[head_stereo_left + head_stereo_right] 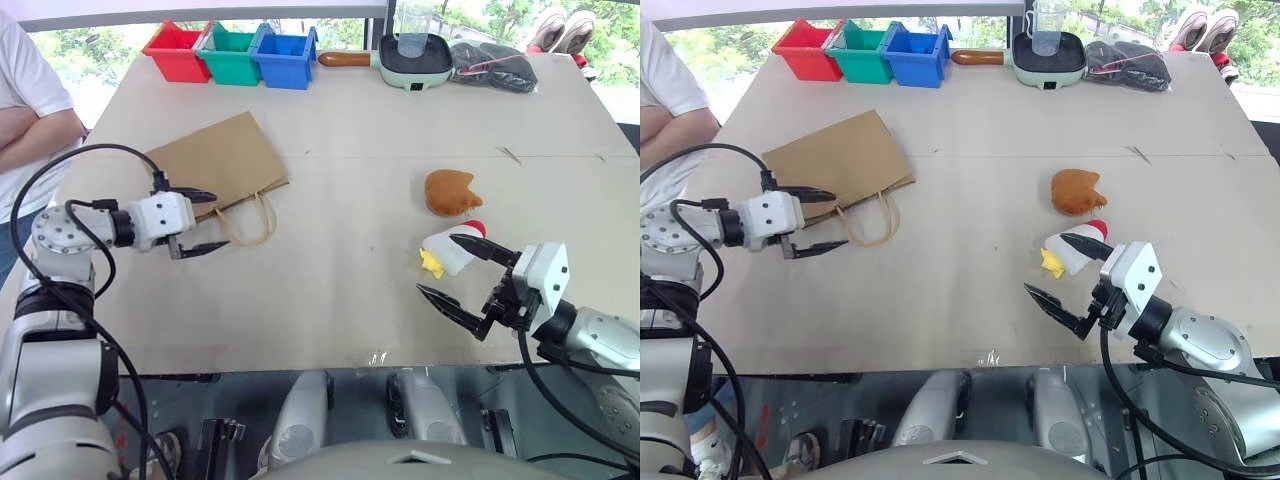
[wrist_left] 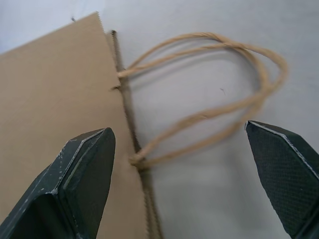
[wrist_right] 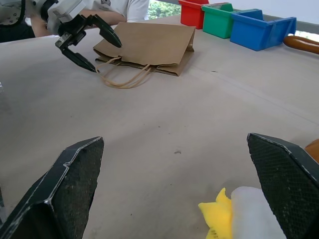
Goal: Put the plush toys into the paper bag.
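- The paper bag (image 1: 220,163) lies flat on the table (image 1: 340,300), its mouth and two cord handles (image 1: 250,220) turned toward the robot's side.
- The left gripper (image 1: 203,222) hangs over the bag's mouth edge with its fingers spread wide — one above the brown paper, the other above the handle loops, holding nothing.
- The orange-brown plush toy (image 1: 448,192) rests on the table well to the right of the bag, clear of it.
- The white chicken toy (image 1: 448,251), with red top and yellow bits, lies just nearer the robot than the orange-brown one, also well right of the bag.
- The right gripper (image 1: 452,270) is open wide and empty — its far fingertip sits at the chicken toy, whether touching is not clear, and its near finger stands apart over bare table.
- Beyond the bag, along the table's far edge, stand a red bin (image 1: 178,50), a green bin (image 1: 230,54) and a blue bin (image 1: 284,57).
- A person's arm (image 1: 35,135) rests at the table's edge left of the bag.
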Controlling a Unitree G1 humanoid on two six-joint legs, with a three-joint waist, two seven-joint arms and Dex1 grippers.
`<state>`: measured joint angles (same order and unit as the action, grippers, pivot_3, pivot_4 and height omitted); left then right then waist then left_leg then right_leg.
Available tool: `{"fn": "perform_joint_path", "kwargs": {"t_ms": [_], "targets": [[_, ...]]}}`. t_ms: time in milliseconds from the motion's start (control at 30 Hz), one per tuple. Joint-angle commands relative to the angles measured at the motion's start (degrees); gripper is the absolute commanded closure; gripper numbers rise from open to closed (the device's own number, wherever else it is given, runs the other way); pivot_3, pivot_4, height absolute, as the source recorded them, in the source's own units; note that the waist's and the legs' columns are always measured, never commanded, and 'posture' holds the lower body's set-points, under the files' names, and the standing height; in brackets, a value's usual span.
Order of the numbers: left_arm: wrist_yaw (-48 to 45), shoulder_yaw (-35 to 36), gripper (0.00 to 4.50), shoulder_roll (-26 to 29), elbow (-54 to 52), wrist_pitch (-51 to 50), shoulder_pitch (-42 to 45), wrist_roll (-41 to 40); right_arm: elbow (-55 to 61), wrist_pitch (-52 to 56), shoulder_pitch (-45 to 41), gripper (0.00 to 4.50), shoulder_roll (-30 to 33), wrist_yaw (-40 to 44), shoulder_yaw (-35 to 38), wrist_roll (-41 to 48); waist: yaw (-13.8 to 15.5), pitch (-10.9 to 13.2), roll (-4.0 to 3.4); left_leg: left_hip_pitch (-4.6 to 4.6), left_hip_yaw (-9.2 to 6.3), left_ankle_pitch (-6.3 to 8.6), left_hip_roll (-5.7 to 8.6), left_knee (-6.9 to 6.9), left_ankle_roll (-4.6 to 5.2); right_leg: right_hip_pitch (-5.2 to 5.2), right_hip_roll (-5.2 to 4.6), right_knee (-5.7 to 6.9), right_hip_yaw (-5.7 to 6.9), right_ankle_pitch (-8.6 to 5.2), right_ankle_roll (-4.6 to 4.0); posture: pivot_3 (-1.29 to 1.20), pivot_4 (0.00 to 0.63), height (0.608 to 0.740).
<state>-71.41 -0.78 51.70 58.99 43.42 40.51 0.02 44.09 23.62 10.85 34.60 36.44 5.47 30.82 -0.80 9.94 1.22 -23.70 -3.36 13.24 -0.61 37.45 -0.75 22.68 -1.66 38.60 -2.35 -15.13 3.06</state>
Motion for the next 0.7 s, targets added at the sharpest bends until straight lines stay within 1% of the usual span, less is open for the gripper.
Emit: {"fn": "perform_joint_path", "kwargs": {"t_ms": [33, 100, 167, 200, 233, 267, 300, 367, 433, 467, 567, 600, 700], "targets": [[2.2, 0.1, 0.0, -1.1, 0.2, 0.5, 1.4, 0.3, 2.5, -0.5, 0.2, 0.02, 0.3, -0.6, 1.2, 0.2, 0.0, 0.0, 0.0, 0.0, 0.0, 0.0, 0.0, 0.0, 0.0, 0.0, 0.0, 0.01, 0.0, 0.0, 0.0, 0.0, 0.15, 0.74], [1.8, 0.2, 0.0, -2.2, -0.4, 0.1, 1.1, -0.3, 2.6, -0.6, 0.2, 0.02, 0.2, -0.8, 1.1, 0.1, -0.1, 0.0, 0.0, 0.0, 0.0, 0.0, 0.0, 0.0, 0.0, 0.0, 0.0, 0.02, 0.0, 0.0, 0.0, 0.0, 0.15, 0.74], [0.8, 0.4, 0.53, -3.6, -1.6, -1.0, 0.6, -1.4, 2.3, -0.9, 0.3, 0.0, 0.2, -1.3, 0.8, -1.0, -0.1, 0.0, 0.0, 0.0, 0.0, 0.0, 0.0, 0.0, 0.0, 0.0, 0.0, 0.02, 0.0, 0.0, 0.0, 0.0, 0.15, 0.74], [0.3, 0.5, 0.85, -4.5, -2.5, -2.0, 0.1, -2.2, 2.1, -1.1, 0.3, 0.0, 0.1, -1.9, 0.5, -1.9, -0.1, 0.0, 0.0, 0.0, 0.0, 0.0, 0.0, 0.0, 0.0, 0.0, 0.0, 0.03, 0.0, 0.0, 0.0, 0.0, 0.15, 0.74], [-0.1, 0.8, 1.27, -5.5, -3.5, -3.3, -0.3, -3.1, 1.8, -1.2, 0.2, 0.0, -0.2, -2.4, 0.3, -2.7, 0.0, 0.0, 0.0, 0.0, 0.0, 0.0, 0.0, 0.0, 0.0, 0.0, 0.0, 0.03, 0.0, 0.0, 0.0, 0.0, 0.15, 0.74], [-0.5, 1.4, 1.84, -6.5, -4.8, -5.5, -0.7, -4.5, 1.6, -1.3, 0.1, 0.0, -0.4, -2.8, 0.1, -3.3, 0.0, 0.0, 0.0, 0.0, 0.0, 0.0, 0.0, 0.01, 0.0, 0.0, 0.0, 0.04, 0.0, 0.0, 0.0, 0.0, 0.15, 0.74], [-0.8, 1.8, 2.24, -7.2, -5.9, -7.2, -1.0, -5.5, 1.5, -1.4, 0.0, 0.0, -0.6, -3.0, 0.0, -3.7, 0.0, 0.0, 0.0, 0.0, 0.0, 0.0, 0.0, 0.02, 0.0, 0.0, 0.0, 0.05, 0.0, 0.0, 0.0, 0.0, 0.15, 0.74], [-0.5, 4.7, 3.2, -12.0, -17.7, -27.6, -3.6, -17.1, 1.7, -0.6, 0.0, 0.0, -1.1, -3.8, -0.7, -4.0, 0.0, 0.0, 0.0, -0.01, -0.01, 0.0, 0.0, 0.04, 0.0, 0.0, 0.0, 0.05, 0.0, 0.0, 0.0, 0.0, 0.15, 0.74], [0.6, 6.0, 4.26, -15.0, -31.7, -45.5, -7.2, -27.4, 2.1, 1.3, -0.1, 0.54, -2.0, -4.8, -1.0, -2.3, 0.0, 0.0, 0.02, -0.04, -0.05, 0.0, 0.0, 0.1, 0.0, 0.01, -0.06, 0.16, 0.04, -0.01, 0.01, 0.0, 0.15, 0.74], [1.5, 6.3, 4.5, -15.5, -36.3, -50.7, -8.5, -30.0, 2.2, 1.6, -0.1, 0.84, -2.2, -5.0, -1.1, -2.2, -0.1, 0.0, 0.02, -0.06, -0.07, 0.0, -0.02, 0.13, 0.0, 0.01, -0.06, 0.16, 0.04, 0.0, 0.01, 0.0, 0.15, 0.74], [6.5, 7.2, 4.5, -17.7, -48.0, -67.4, -10.5, -39.0, 1.0, 1.8, -2.1, 2.27, -3.1, -6.0, -4.1, -4.6, -0.4, 0.0, 0.02, -0.01, -0.09, 0.0, -0.07, 0.13, 0.0, 0.01, -0.07, 0.22, 0.0, -0.01, 0.0, 0.0, 0.15, 0.74], [8.2, 7.4, 4.5, -18.6, -50.5, -71.4, -10.5, -41.4, 0.1, 1.8, -3.2, 2.82, -3.6, -6.5, -5.4, -5.6, -0.5, 0.0, 0.01, 0.02, -0.08, 0.0, -0.04, 0.13, 0.0, 0.01, -0.01, 0.24, -0.01, -0.01, 0.0, 0.0, 0.15, 0.74], [12.1, 7.5, 4.5, -21.8, -54.9, -79.4, -9.6, -46.5, -4.5, 1.5, -7.7, 4.1, -5.5, -7.5, -10.2, -9.3, -0.4, 0.0, 0.0, 0.11, -0.07, -0.01, -0.04, 0.15, -0.01, -0.02, 0.04, 0.31, -0.03, -0.01, -0.01, 0.0, 0.15, 0.74]]}}
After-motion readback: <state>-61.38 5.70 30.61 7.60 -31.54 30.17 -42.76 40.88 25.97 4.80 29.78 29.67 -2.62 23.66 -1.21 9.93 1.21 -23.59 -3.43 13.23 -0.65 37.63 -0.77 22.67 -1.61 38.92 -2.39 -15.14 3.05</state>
